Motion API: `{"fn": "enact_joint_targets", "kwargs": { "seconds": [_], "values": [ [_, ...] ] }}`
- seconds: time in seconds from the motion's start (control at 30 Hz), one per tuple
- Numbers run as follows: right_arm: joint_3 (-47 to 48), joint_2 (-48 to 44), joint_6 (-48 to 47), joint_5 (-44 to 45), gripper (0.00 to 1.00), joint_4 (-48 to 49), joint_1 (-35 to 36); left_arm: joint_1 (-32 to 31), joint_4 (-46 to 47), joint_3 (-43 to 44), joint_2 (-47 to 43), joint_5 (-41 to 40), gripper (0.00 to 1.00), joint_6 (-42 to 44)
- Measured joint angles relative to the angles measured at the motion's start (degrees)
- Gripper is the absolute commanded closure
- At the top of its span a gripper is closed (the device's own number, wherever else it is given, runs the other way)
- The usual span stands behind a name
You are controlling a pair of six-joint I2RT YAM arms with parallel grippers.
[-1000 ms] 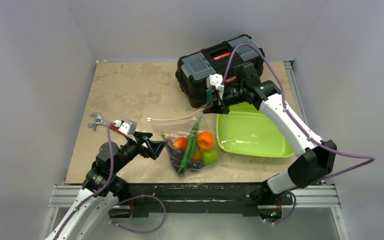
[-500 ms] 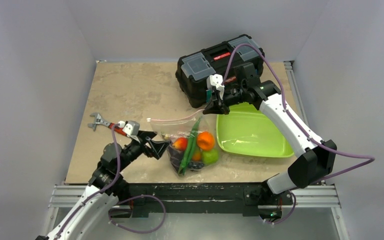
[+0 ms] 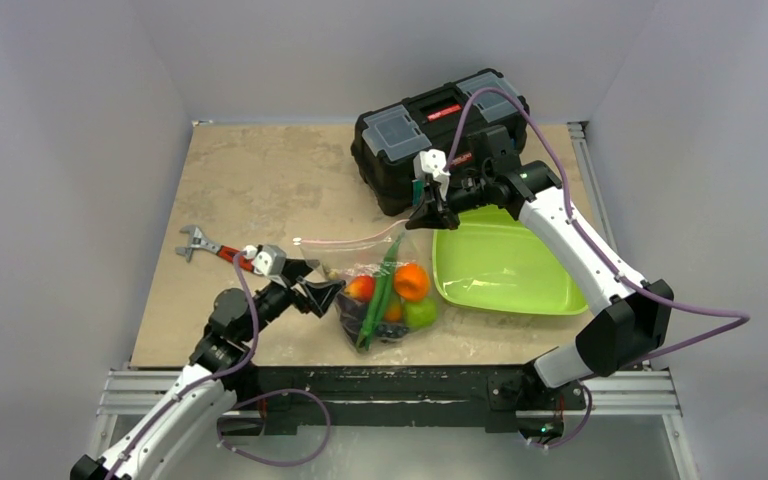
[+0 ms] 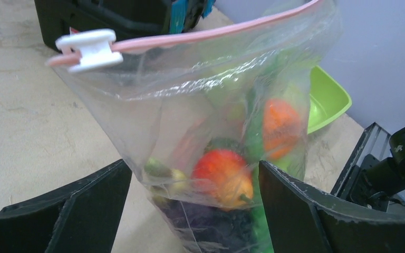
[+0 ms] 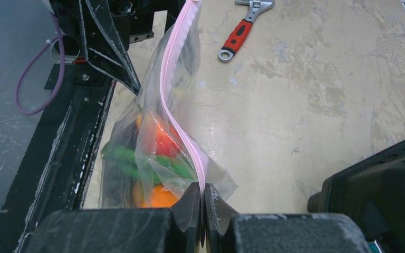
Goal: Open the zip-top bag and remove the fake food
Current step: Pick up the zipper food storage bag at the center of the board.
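Here, zip-top bag [image 3: 375, 290] pinched in right gripper [image 3: 421, 217], left gripper [image 3: 326, 294] beside

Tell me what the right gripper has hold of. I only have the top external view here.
Observer: The right gripper is shut on one end of the zip-top bag, pinching its pink zip strip.
Operator: Report the left gripper.
Observer: The left gripper is open, with one finger on each side of the bag's lower part.
Operator: Find the slider.
Observer: The white slider sits at the strip's far end, away from the right gripper.
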Motion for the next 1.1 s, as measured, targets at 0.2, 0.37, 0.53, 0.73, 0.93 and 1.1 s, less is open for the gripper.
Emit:
{"fn": "enact_joint_targets", "kwargs": {
  "seconds": [0.2, 0.37, 0.53, 0.73, 0.93, 1.1],
  "values": [
    [0.0, 0.0, -0.1, -1.0, 1.00, -0.3, 0.0, 0.0, 6.2, -0.5, -2.4, -0.2, 0.33, 0.5],
    [0.0, 0.0, -0.5, -1.2, 1.00, -0.6, 0.0, 0.0, 11.6, -0.5, 1.6, -0.3, 0.61, 0.4],
    [0.0, -0.2, -0.5, -1.2, 1.00, -0.7, 0.0, 0.0, 15.8, -0.5, 5.9, 1.1, 1.00, -0.6],
    [0.9, -0.7, -1.0, 0.7, 0.69, -2.4, 0.2, 0.0, 14.3, 0.0, 3.8, 2.4, 1.00, -0.5],
    [16.1, 4.9, -3.7, 5.6, 0.32, -12.0, 4.7, 0.0, 9.0, 6.2, 3.6, 4.4, 1.00, 1.0],
    [25.2, 7.6, -1.7, 7.2, 0.35, -14.5, 11.9, 0.0, 6.7, 12.6, 8.1, 7.4, 1.00, 2.3]
  ]
}}
